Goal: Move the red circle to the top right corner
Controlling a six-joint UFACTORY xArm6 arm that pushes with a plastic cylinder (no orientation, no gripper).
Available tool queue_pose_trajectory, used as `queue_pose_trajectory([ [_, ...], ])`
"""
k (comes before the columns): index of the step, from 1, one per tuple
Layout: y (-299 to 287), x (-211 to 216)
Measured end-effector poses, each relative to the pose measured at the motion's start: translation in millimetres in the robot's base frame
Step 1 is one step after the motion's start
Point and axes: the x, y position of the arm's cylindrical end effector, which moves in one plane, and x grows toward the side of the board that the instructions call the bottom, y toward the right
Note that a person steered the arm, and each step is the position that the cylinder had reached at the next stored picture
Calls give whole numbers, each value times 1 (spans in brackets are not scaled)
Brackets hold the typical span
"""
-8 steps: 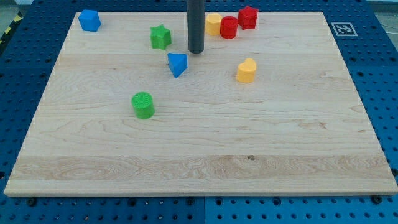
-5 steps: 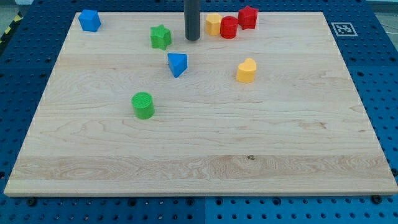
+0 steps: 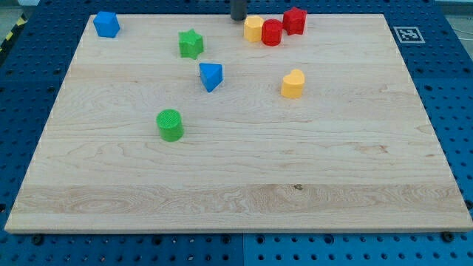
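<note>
1. My tip [image 3: 238,19] is at the view's top edge of the worktop [image 3: 236,170], just left of the yellow block [image 3: 253,28]. It touches no block.
2. My end effector is only a plain rod; it has nothing to clench and it grasps nothing.
3. The red circle [image 3: 272,32] lies to the right of my tip, with the yellow block between us. It touches the yellow block on its left and the other red block [image 3: 295,20] on its upper right.
4. The top right corner of the worktop is well apart from the red circle.
5. I see no containers; the green star [image 3: 191,43], blue triangular block [image 3: 211,76], yellow heart [image 3: 293,84], green circle [image 3: 170,124] and blue block [image 3: 106,24] lie directly on the worktop.
</note>
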Motion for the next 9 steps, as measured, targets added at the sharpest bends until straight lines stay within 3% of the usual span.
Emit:
queue_pose_trajectory([
  [5, 43, 11],
  [9, 31, 85],
])
